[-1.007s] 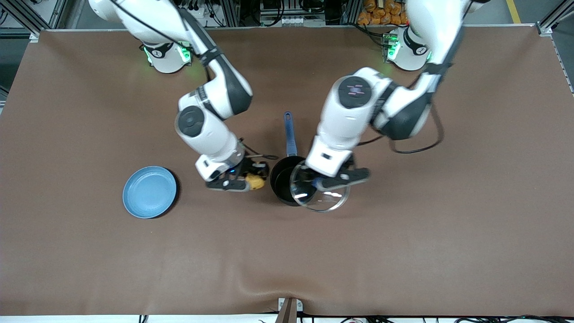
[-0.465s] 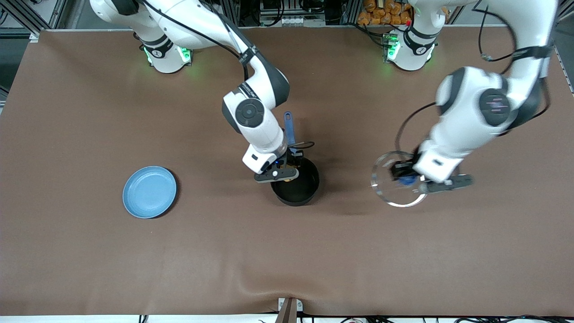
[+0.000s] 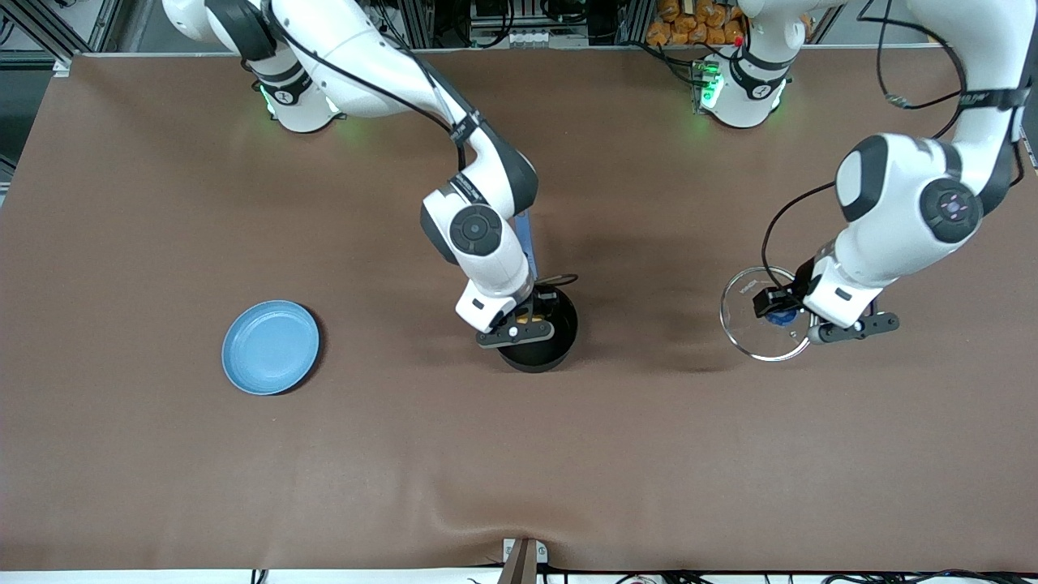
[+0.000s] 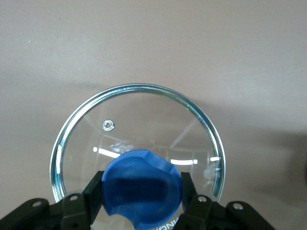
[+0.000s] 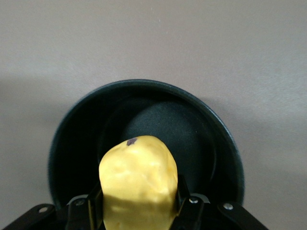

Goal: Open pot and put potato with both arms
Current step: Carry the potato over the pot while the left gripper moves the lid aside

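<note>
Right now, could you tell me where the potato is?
The potato is held in the right gripper, directly over the open pot.

A robotics lab or test cell is shown. A wide table (image 3: 162, 454) covered in brown cloth is framed by aluminium profile rails (image 3: 49, 32), and two arm bases with green status lights (image 3: 296, 101) are mounted on it, with cabling and equipment racks (image 3: 519, 20) along its edge.

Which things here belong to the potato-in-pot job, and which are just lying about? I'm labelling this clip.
In the job:
- pot, open
- potato, in the right gripper over the pot
- glass lid, held by its blue knob in the left gripper, toward the left arm's end

Lying about:
- light-blue plate, toward the right arm's end
- brown table cover
</note>
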`<state>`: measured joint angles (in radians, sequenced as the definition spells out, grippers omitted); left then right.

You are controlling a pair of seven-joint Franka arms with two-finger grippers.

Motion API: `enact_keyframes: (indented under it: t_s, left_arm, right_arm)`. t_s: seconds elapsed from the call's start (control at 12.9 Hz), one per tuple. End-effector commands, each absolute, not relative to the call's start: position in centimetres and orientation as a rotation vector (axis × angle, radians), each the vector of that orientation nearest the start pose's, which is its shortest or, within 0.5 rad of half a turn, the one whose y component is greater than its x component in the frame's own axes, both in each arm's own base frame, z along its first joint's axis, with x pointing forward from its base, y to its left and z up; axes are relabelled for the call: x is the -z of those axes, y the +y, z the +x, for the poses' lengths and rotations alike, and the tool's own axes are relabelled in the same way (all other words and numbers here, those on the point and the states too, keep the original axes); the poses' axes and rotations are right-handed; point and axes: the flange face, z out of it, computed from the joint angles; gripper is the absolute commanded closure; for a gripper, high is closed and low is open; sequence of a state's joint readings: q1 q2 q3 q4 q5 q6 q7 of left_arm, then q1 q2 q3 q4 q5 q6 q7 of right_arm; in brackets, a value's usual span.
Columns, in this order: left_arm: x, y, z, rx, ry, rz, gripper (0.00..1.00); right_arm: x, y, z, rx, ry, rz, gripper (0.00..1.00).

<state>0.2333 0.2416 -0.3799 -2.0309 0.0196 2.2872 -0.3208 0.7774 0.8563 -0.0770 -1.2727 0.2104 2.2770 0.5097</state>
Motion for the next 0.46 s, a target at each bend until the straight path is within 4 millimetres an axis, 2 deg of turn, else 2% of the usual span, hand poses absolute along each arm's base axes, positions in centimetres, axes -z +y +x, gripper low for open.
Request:
enact_keyframes:
  t_s: [0.0,0.08,0.31,0.39]
  left_arm:
    - [-29.7,-6.9,59.2,0.091,-0.246,-3.211,0.61]
    - [-28.2,-6.6,59.5,0.101,-0.240,-3.215,0.60]
    - [-25.5,-5.3,60.1,0.152,-0.209,-3.207,0.58]
    - [-24.9,-5.0,60.2,0.164,-0.209,-3.209,0.52]
  right_arm:
    - [-23.4,52.1,57.6,0.100,-0.162,-2.971,1.00]
    - [-22.6,52.4,57.4,0.113,-0.161,-2.966,1.00]
    - [-20.6,52.8,57.2,0.144,-0.166,-2.954,1.00]
    - [-20.2,52.9,57.1,0.141,-0.169,-2.957,1.00]
